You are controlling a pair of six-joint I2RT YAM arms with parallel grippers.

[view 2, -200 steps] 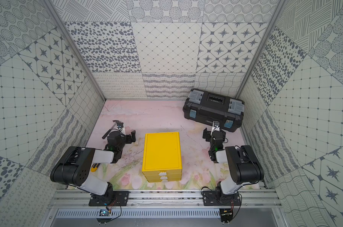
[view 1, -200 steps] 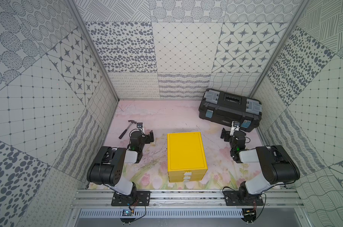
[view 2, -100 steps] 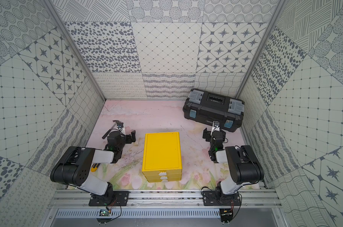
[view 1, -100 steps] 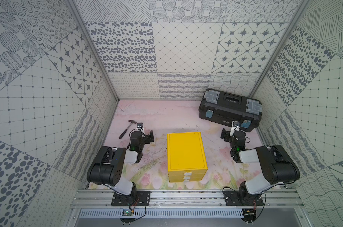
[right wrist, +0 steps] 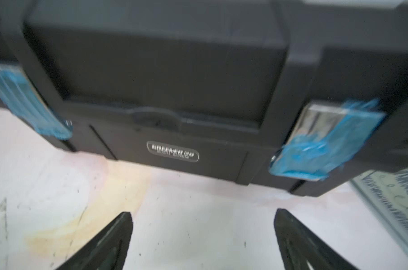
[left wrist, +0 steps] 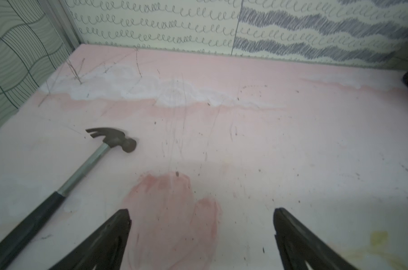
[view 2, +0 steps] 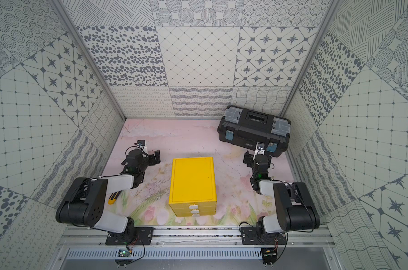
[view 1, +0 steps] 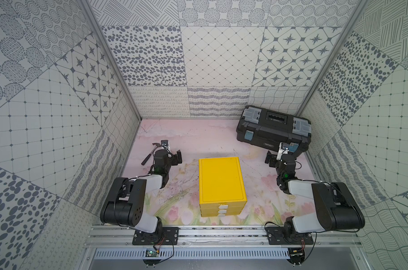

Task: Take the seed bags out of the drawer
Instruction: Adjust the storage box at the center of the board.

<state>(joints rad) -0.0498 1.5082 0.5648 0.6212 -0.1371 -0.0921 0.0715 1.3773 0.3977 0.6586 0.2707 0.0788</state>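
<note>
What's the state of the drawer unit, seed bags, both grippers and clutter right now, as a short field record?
drawer unit: yellow, central, all three drawers shut
seed bags: none in view
left gripper: jaws open, empty, near hammer
right gripper: jaws open, empty, facing black toolbox
other: yellow utility knife, left of drawer unit

The left arm [view 1: 137, 189] and the right arm [view 1: 315, 194] are folded low, elbows back near their bases and forearms reaching forward. The left gripper [left wrist: 202, 211] points ahead with its jaws spread wide and nothing between them. The right gripper [right wrist: 203, 211] gapes equally wide and is equally empty.
</note>
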